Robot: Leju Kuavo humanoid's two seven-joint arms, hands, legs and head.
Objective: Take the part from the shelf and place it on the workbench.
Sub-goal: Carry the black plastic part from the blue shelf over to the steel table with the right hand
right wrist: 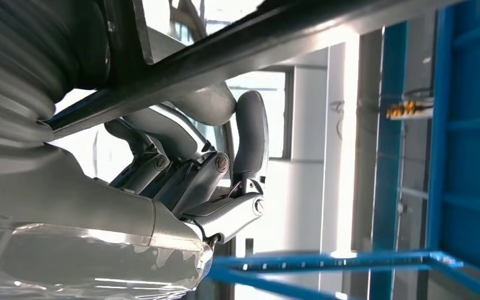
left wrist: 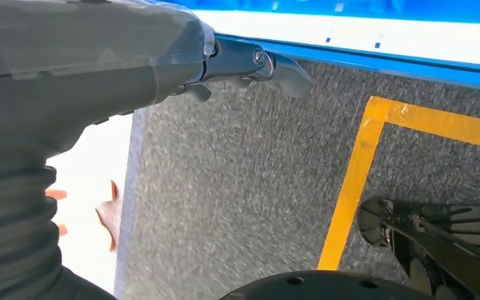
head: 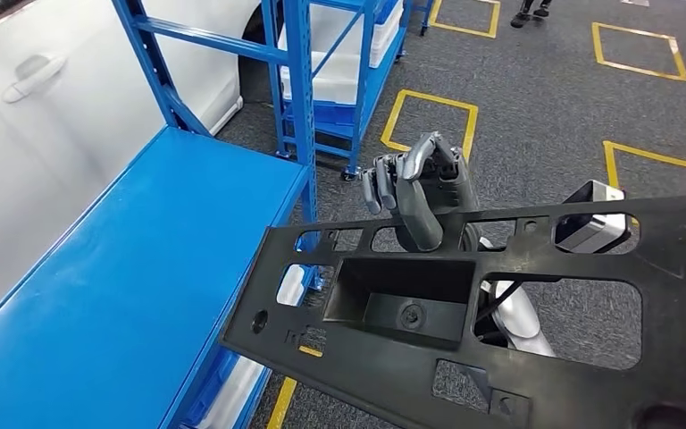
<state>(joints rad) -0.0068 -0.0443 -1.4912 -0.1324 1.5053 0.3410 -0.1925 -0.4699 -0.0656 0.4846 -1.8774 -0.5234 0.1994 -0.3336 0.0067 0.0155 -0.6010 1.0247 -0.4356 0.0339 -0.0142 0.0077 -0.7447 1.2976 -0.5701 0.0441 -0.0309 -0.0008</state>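
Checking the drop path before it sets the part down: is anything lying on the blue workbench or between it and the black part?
Nothing visible blocks it. The black part, held by the right hand, hangs beside the blue workbench, whose visible top is bare. The shelf's blue upright stands at the bench's far corner, close to the part's edge.

Bright, even light; left wrist view blurred; window glare rt wrist.

You have the part [head: 500, 313], a large flat black plastic panel with many cut-out openings and a deep rectangular recess near its middle, held up in the air and tilted. It fills the near right of the head view, its left corner overhanging the blue workbench [head: 125, 268] edge.
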